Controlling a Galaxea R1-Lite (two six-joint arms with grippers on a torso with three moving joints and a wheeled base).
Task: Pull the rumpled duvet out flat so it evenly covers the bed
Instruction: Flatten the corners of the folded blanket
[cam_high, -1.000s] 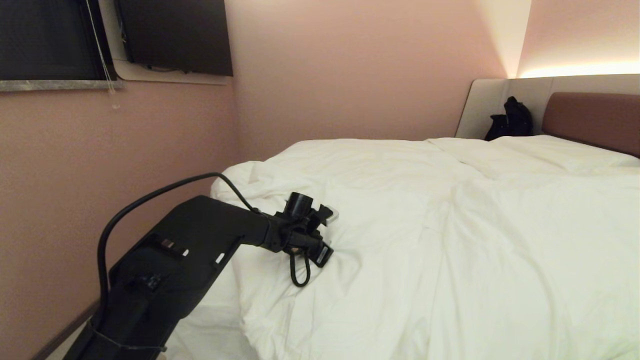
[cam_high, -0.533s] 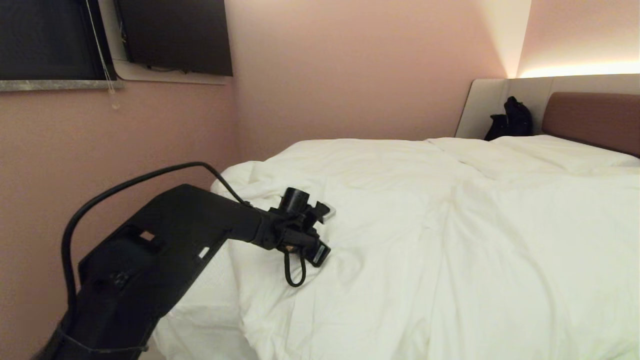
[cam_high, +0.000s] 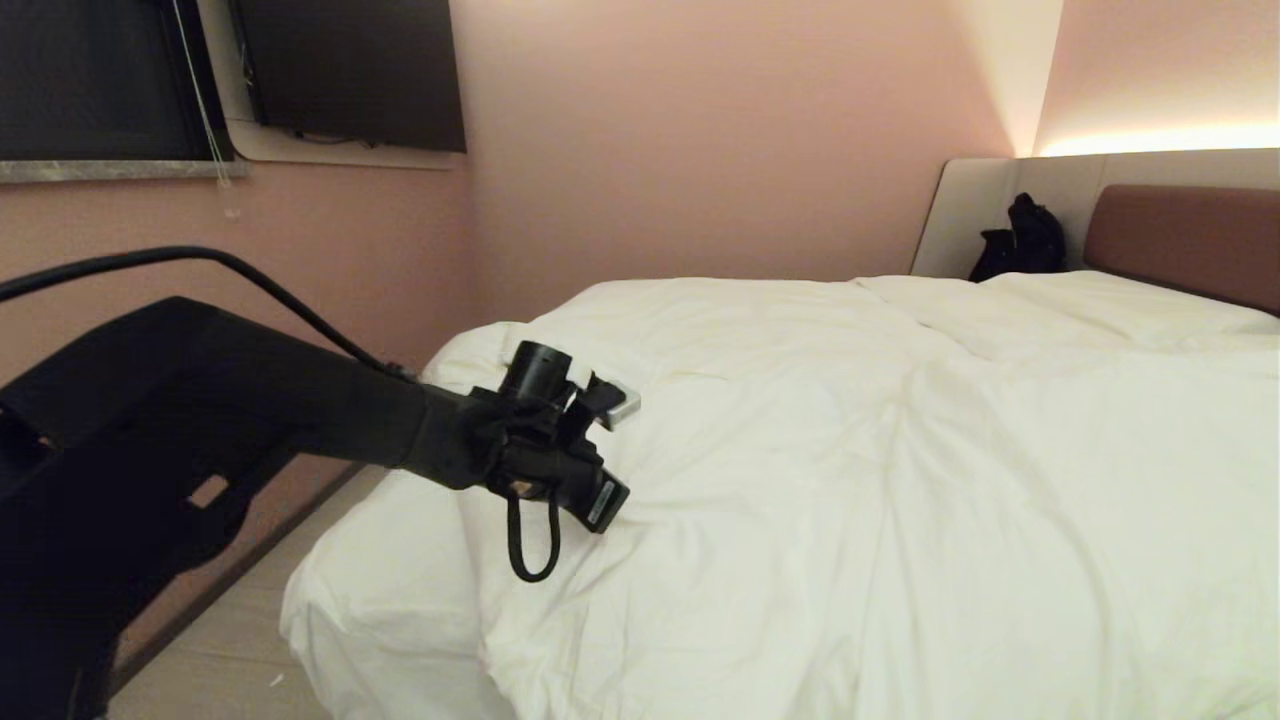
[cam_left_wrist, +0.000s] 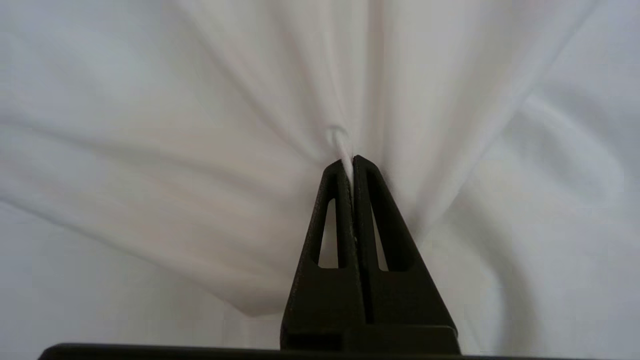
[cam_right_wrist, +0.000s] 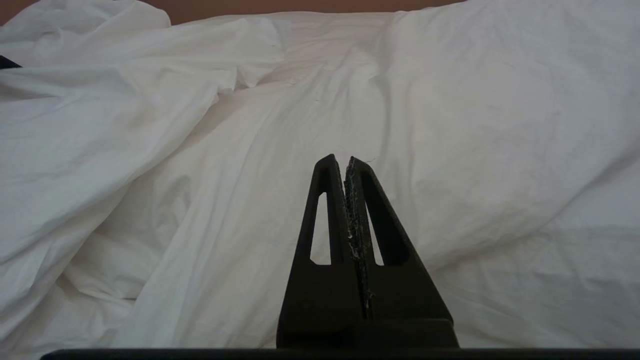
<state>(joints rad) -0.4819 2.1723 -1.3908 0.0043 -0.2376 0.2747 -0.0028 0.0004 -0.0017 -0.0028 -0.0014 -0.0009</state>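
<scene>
In the head view we see our left claw (cam_high: 600, 510) over the near left corner of the one bed (cam_high: 380, 610), pressed shut on a fold of the one duvet (cam_high: 850, 460), which spreads away from the claw to the far side and up toward the headboard (cam_high: 1170, 235). Beyond the claw the duvet already lies over most of the mattress, though creased, with a ridge running up the middle; just beside and below the claw the corner is bare sheet, so we judge the job well on but that corner and the smoothing left. One black bag (cam_high: 1020, 240) sits far from the claw, against the headboard. In the left wrist view the claw (cam_left_wrist: 352, 162) has its jaws together with a pinch of white cloth between the tips, pleats fanning out from it. In the right wrist view our right claw (cam_right_wrist: 345, 162) is closed on nothing, hanging above rumpled duvet (cam_right_wrist: 475, 125), with no fabric between its tips.
</scene>
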